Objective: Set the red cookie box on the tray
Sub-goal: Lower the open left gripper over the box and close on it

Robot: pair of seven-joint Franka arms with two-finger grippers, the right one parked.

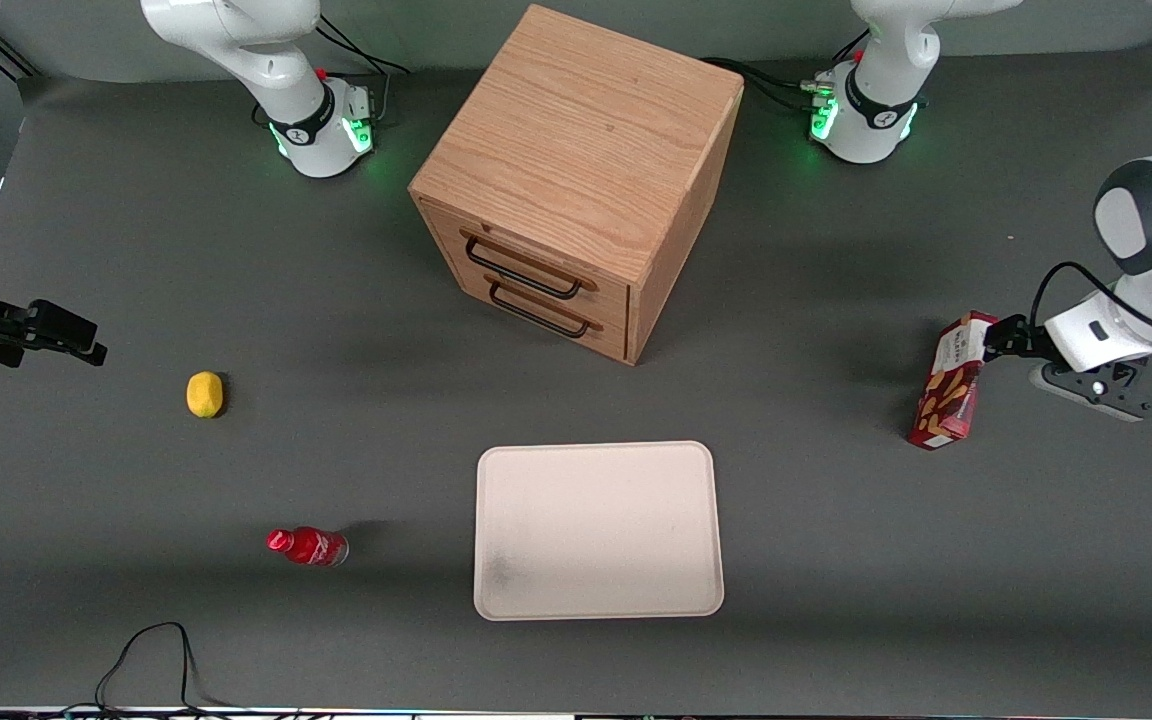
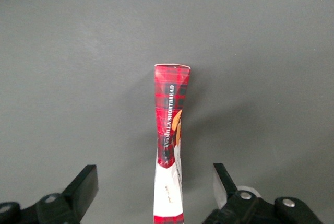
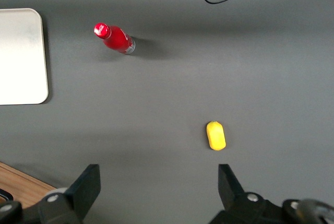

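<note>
Coming down toward the long dark-red cardboard cookie box [image 2: 169, 145] with our open, empty gripper [image 2: 155, 192], we have lowering around it, grasping and carrying to the cream-white rectangular tray [image 1: 596, 600] left.

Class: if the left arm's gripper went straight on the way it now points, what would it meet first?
Probably the long dark-red cardboard cookie box, lying below the open fingers of the gripper; depth is unclear.

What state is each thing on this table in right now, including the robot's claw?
red cookie box: on the table, on a narrow edge, off the tray.
tray: flat, nothing on it.
gripper: open, fingers above the box, not touching.
wooden cabinet: both drawers shut.
red bottle: lying on its side.
lemon: resting on the table.
</note>
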